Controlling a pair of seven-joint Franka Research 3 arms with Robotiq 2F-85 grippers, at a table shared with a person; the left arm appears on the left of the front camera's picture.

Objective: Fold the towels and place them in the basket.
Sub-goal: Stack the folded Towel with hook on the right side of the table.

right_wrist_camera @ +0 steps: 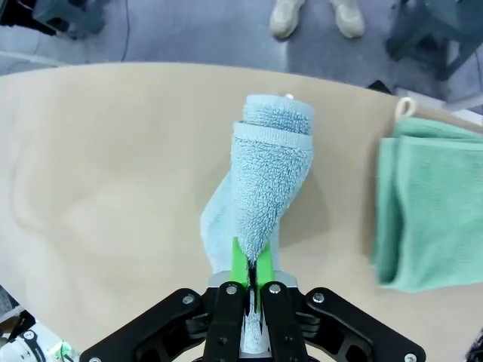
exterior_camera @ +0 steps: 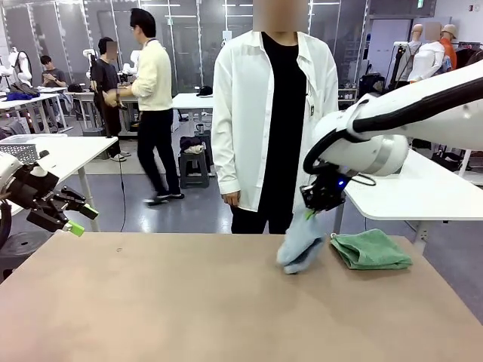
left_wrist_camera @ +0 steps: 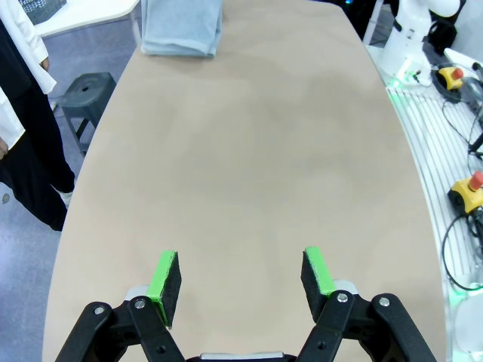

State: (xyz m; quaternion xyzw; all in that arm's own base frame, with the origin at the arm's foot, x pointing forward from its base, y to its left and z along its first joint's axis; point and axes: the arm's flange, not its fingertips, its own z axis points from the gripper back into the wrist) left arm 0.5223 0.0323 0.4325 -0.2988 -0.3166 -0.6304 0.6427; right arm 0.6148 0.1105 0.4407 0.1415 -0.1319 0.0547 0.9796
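Note:
My right gripper (exterior_camera: 315,211) (right_wrist_camera: 250,273) is shut on one end of the pale blue-grey towel (exterior_camera: 300,247) (right_wrist_camera: 269,162). The towel hangs from it folded over, and its lower end rests on the table right of the middle. In the left wrist view the same towel (left_wrist_camera: 182,28) lies at the table's far end. The mint green towel (exterior_camera: 371,250) (right_wrist_camera: 429,211) lies folded on the table just beside it, apart from the gripper. At the table's left edge my left gripper (exterior_camera: 81,219) (left_wrist_camera: 241,277) hovers open above bare tabletop, holding nothing. The basket is on the separate white table at the far left.
A person in a white coat (exterior_camera: 249,113) stands at the far edge behind the towels, hands down. The brown table (exterior_camera: 189,302) is bare in the middle and on the left. A paler grey mesh basket (exterior_camera: 21,151) sits on a separate white table at the far left.

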